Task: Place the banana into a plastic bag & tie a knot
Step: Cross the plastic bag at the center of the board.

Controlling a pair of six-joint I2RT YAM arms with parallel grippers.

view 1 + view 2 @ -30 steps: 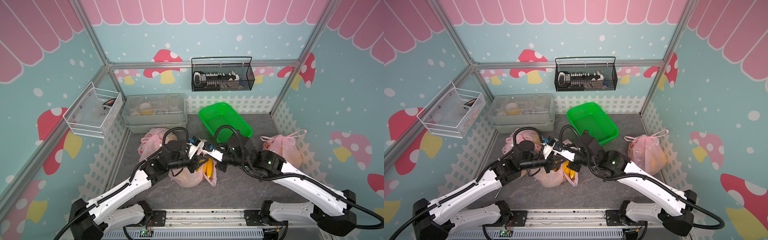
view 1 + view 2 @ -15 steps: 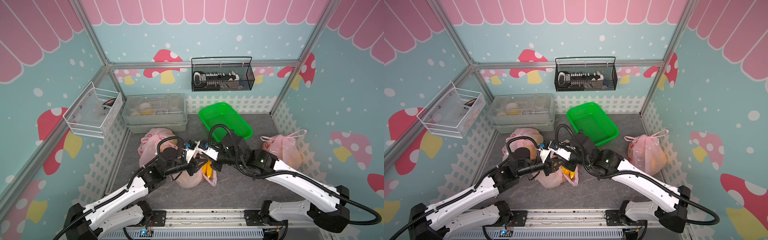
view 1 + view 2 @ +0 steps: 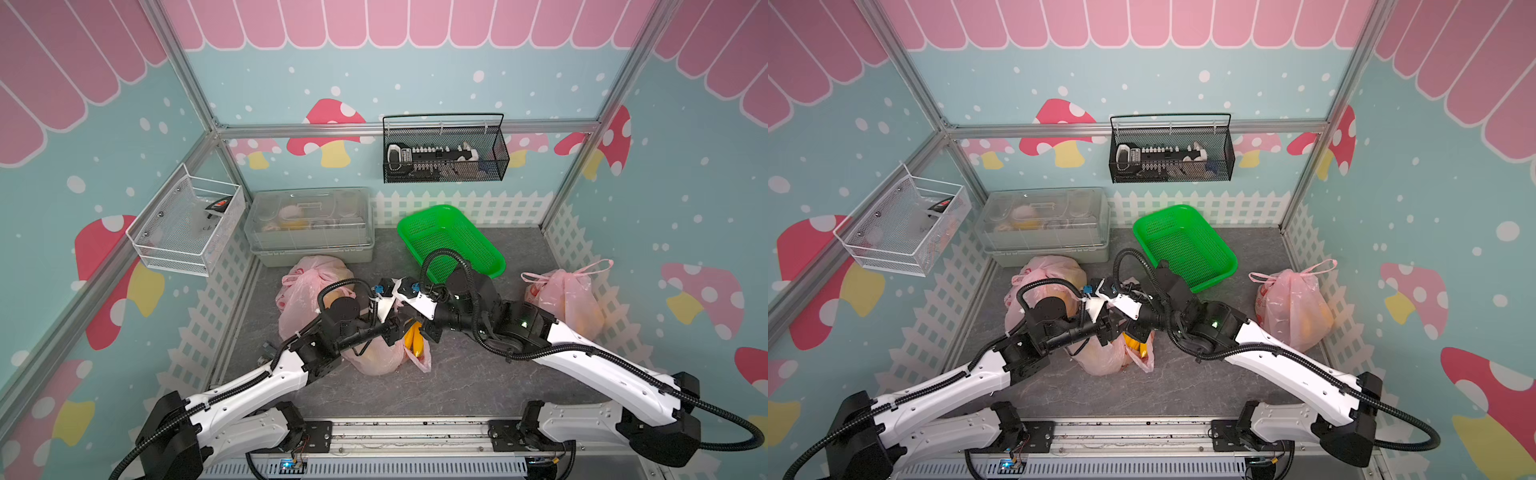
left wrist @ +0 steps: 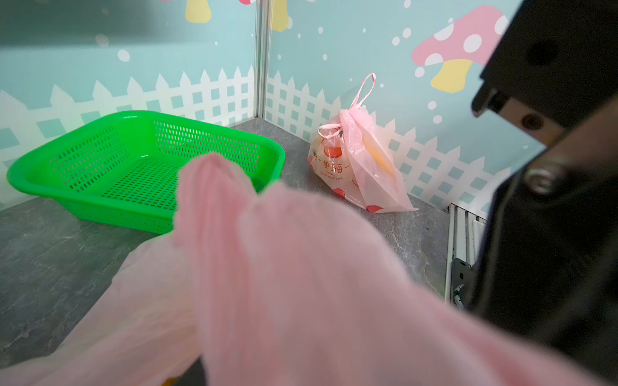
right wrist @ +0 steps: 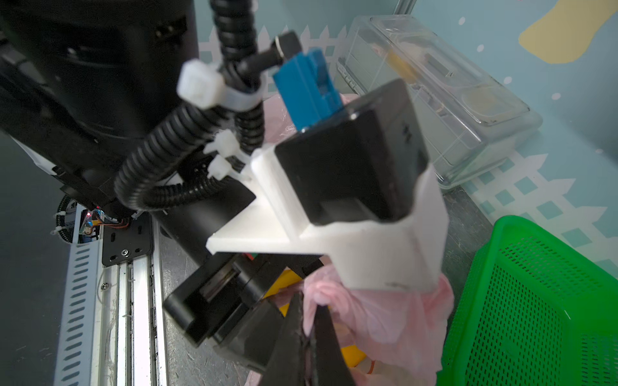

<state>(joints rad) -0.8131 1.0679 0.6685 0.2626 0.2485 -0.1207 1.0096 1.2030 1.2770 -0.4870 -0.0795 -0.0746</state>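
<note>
Banana (image 3: 413,338) inside bag (image 3: 374,357) on counter (image 3: 457,382). Knot step in hand. Right gripper (image 5: 309,310) clamped on bag neck; left gripper (image 3: 392,328) beside it, open or shut cannot tell. Next, likely: regrasp, pull knot tight

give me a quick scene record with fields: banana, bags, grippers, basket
banana: inside middle pink bag
right gripper: shut on that bag's bunched top
left gripper: at the bag top, jaws unclear
tied bag: off to the robot's right
third bag: beside clear box
green basket: at the back, nothing in it
</note>
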